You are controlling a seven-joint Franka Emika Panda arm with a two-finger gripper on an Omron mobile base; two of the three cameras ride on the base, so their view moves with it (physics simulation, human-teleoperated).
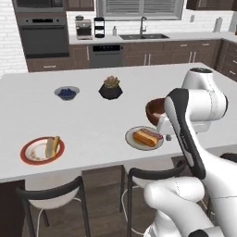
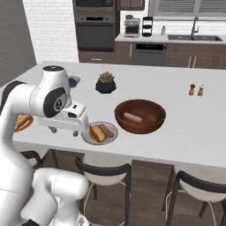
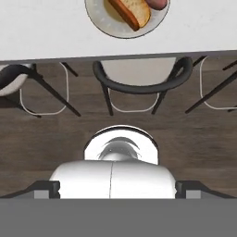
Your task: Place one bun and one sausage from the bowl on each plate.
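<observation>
The reddish-brown bowl (image 2: 140, 128) stands on the island and holds one sausage (image 2: 132, 117). Beside it, the pale grey plate (image 2: 100, 141) carries a bun (image 2: 96, 133) and a sausage (image 2: 106, 129). At the far left, the white plate with the orange-red rim (image 1: 28, 158) bears only a bun (image 1: 49, 147). My gripper (image 2: 64, 131) hangs just off the counter's front edge, left of the grey plate, pointing down. It is open, its fingertips (image 3: 46, 188) wide apart with nothing between them. The grey plate (image 3: 99, 18) lies at the top of the hand view.
A small grey bowl of blue berries (image 1: 67, 92) and a black plant pot (image 1: 111, 89) sit further back on the island. Salt and pepper shakers (image 2: 196, 89) stand to the right. Dark-backed stools (image 3: 143, 78) are tucked under the counter's front edge, directly below my hand.
</observation>
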